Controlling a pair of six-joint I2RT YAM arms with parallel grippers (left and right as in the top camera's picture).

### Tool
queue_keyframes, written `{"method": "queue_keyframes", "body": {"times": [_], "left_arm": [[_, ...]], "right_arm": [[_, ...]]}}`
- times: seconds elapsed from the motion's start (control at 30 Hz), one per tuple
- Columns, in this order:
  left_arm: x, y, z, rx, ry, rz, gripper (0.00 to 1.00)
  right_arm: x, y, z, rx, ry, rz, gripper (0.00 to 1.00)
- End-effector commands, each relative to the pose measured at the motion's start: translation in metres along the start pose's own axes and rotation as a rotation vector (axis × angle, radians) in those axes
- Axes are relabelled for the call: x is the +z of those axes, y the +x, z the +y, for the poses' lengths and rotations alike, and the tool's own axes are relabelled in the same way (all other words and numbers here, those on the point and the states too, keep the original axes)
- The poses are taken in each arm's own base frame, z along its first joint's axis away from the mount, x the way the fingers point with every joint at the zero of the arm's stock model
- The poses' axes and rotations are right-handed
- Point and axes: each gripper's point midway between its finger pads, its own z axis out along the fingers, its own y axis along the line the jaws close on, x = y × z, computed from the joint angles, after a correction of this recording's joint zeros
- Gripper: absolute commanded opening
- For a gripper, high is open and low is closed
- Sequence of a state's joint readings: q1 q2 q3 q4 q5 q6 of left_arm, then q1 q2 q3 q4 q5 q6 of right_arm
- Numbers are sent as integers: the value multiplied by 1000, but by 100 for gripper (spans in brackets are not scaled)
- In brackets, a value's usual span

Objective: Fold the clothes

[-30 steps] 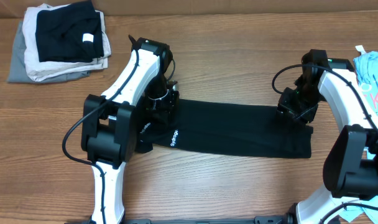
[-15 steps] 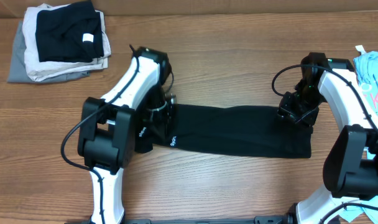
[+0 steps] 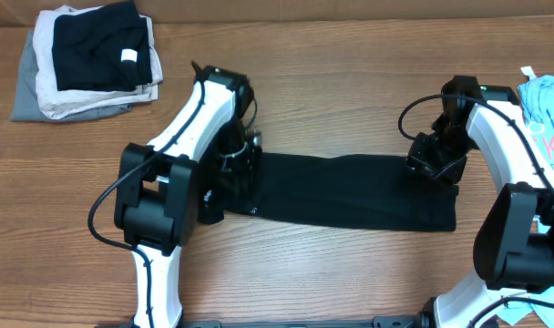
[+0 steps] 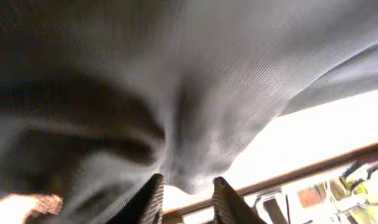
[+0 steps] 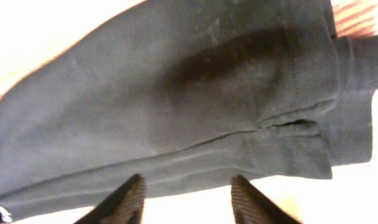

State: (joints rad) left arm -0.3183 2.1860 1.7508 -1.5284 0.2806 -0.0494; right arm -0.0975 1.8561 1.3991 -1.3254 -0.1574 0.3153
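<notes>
The clothes (image 3: 350, 191), a long black garment, lie as a flat band across the middle of the wooden table. My left gripper (image 3: 241, 162) is low over the band's left end, where the fabric is bunched and doubled. In the left wrist view the clothes (image 4: 176, 93) fill the frame. The left gripper (image 4: 189, 196) has its jaws a little apart, with a fabric edge hanging just beyond the tips. My right gripper (image 3: 434, 167) hovers at the band's right end. In the right wrist view it (image 5: 189, 199) stands open, with the clothes (image 5: 176, 93) lying beyond the fingertips.
A stack of folded garments (image 3: 40, 82) sits at the back left, topped by a black folded piece (image 3: 95, 46) with a white tag. A light blue printed shirt (image 3: 546, 114) lies at the right edge, close to the right arm.
The left gripper's jaws have parted and it has let go of the fabric. The garment's left end has settled, now covering most of the white lettering. The right arm has stayed put.
</notes>
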Motion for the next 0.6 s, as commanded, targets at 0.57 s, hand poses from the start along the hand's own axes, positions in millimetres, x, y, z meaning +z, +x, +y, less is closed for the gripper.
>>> {"method": "queue_keyframes", "body": {"times": [0.57], "left_arm": [[19,-33,57,-126,-13,-138,4]], "right_arm": [[80,6,-11,63,-62,-43,25]]}}
